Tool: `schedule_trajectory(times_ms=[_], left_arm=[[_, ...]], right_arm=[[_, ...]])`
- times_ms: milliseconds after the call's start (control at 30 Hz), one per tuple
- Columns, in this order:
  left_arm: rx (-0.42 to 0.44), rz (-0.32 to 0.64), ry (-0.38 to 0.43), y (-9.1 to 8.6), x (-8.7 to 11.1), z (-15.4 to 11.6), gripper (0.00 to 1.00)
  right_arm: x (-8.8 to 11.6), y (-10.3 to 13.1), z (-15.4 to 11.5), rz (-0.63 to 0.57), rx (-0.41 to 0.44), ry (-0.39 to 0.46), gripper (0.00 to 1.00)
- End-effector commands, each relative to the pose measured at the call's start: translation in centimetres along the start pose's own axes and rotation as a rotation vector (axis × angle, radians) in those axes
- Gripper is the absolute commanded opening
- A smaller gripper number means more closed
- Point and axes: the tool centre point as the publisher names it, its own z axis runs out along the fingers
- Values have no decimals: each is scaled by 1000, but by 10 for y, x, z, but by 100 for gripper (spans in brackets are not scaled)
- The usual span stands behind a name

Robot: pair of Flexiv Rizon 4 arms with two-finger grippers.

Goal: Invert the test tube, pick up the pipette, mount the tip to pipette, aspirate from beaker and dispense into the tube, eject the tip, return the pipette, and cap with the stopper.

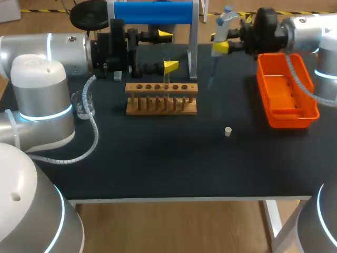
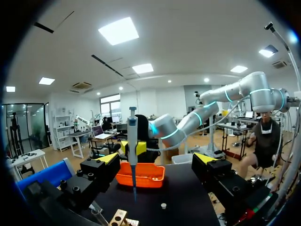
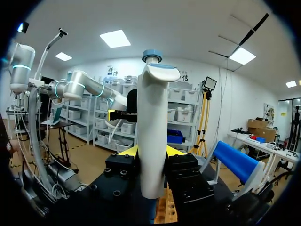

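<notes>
Right tool (image 3: 151,154): clamped on the pipette (image 1: 222,30), which it holds upright over the far side of the surface (image 1: 158,163), tip pointing down!
Left tool (image 1: 168,51): fingers spread wide, gripping nothing, hovering above the wooden rack (image 1: 161,105).
Test tube (image 1: 167,87): standing in the rack.
Stopper (image 1: 228,131): alone on the surface, nearer than the rack.
Beaker (image 1: 84,103): beside the left arm.
</notes>
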Motion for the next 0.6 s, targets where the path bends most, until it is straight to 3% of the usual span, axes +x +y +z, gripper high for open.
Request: schedule_trajectory(times_ms=[33,300,600], left_arm=[[2,1,-2,1,0,1,100],[2,1,-2,1,0,1,100],[2,1,-2,1,0,1,100]], right_arm=[[-8,0,-34,13,7,62,0],[-13,2,-67,18,16,34,0],[-13,2,-67,18,16,34,0]])
